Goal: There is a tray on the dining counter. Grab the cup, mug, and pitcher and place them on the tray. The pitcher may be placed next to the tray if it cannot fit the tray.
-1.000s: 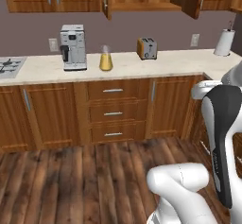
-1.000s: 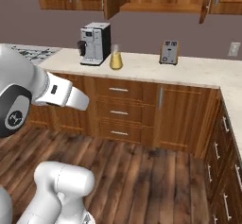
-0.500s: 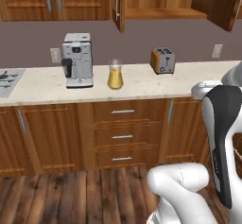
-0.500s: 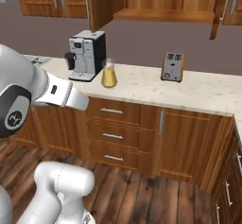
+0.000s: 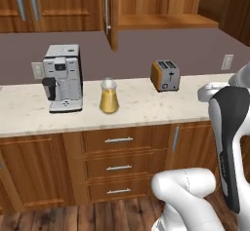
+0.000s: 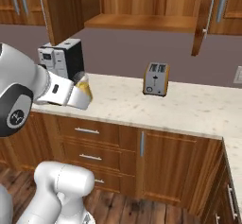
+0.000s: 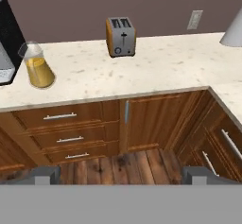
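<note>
Robot arm facing a kitchen worktop with a glass pitcher of orange liquid.

The pitcher (image 5: 109, 96) stands upright on the beige speckled worktop (image 5: 146, 103), just right of a silver and black coffee machine (image 5: 63, 78) and well left of an orange-sided toaster (image 5: 165, 75) near the back wall. From the right base camera the robot's white forearm covers most of the pitcher (image 6: 84, 85). In the hand camera the pitcher (image 7: 38, 67) sits at far left, the toaster (image 7: 121, 36) near the middle, and the gripper (image 7: 120, 176) shows two dark fingertips (image 7: 41, 175) set wide apart, holding nothing. Brown wooden drawers (image 5: 112, 165) lie under the worktop and an open wall cabinet (image 5: 156, 3) hangs above.
</note>
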